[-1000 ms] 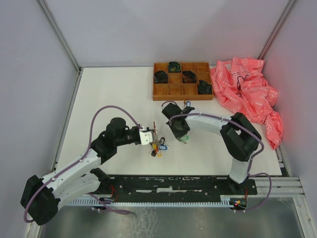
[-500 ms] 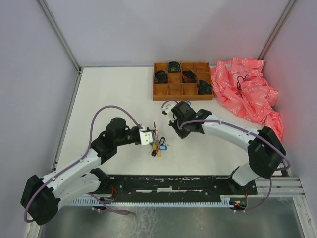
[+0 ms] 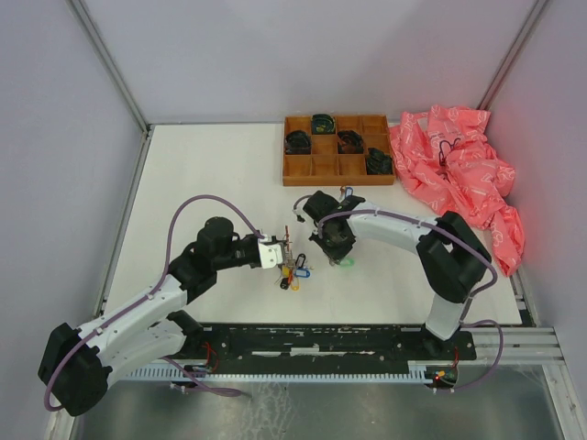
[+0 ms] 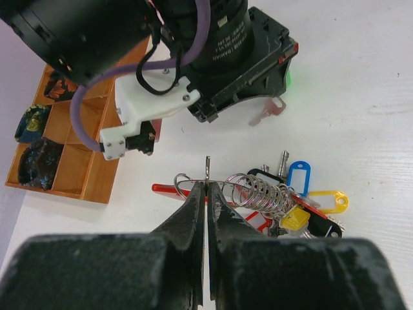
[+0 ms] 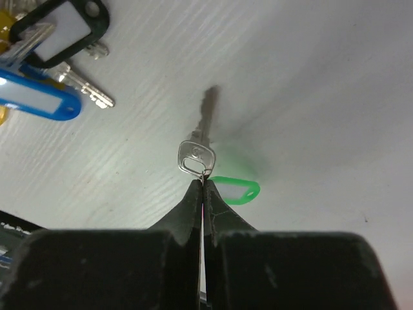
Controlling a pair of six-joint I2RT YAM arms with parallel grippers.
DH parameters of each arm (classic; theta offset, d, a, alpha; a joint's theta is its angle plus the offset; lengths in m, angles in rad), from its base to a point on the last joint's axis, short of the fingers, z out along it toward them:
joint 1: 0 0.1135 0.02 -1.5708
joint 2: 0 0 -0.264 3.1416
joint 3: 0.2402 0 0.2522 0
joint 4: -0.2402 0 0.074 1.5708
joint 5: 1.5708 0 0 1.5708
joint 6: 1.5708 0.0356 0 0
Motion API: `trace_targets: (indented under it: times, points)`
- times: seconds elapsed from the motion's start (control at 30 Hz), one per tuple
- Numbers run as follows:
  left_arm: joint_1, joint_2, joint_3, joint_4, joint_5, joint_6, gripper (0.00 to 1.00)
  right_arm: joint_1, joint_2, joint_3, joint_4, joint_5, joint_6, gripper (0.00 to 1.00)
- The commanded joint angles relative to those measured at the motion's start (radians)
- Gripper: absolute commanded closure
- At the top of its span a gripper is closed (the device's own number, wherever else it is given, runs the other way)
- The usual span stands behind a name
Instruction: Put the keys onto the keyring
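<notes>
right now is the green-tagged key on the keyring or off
Off: the green-tagged key hangs in the right gripper, apart from the keyring.

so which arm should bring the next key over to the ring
Right. The right gripper is shut on the green-tagged key, while the left gripper is shut on the keyring, holding it upright.

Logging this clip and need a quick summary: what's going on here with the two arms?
The left gripper is shut on the thin keyring, holding it edge-up over the table, with its bunch of tagged keys hanging from it. The right gripper is shut on a loose key at its head end, where the green tag attaches. That key sits to the right of the bunch, apart from the keyring, so it is not yet threaded on.
</notes>
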Motion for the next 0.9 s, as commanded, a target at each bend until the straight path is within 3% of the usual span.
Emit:
trace_targets:
  times: [0.0,0.33,0.57,0.87]
  points:
    - [-0.004,-0.009,0.040,0.032,0.020,-0.010,0.97,0.002,0.062,0.083,0.007,0.074,0.069,0.99]
    - [-0.004,-0.011,0.041,0.028,0.014,-0.009,0.97,0.002,0.161,0.131,0.068,0.119,0.102,0.90]
    - [-0.005,-0.012,0.041,0.028,0.015,-0.007,0.97,0.000,0.112,0.096,0.086,0.107,0.119,0.79]
    - [-0.005,-0.007,0.041,0.029,0.015,-0.009,0.97,-0.001,0.090,0.069,0.083,0.097,0.134,0.78]
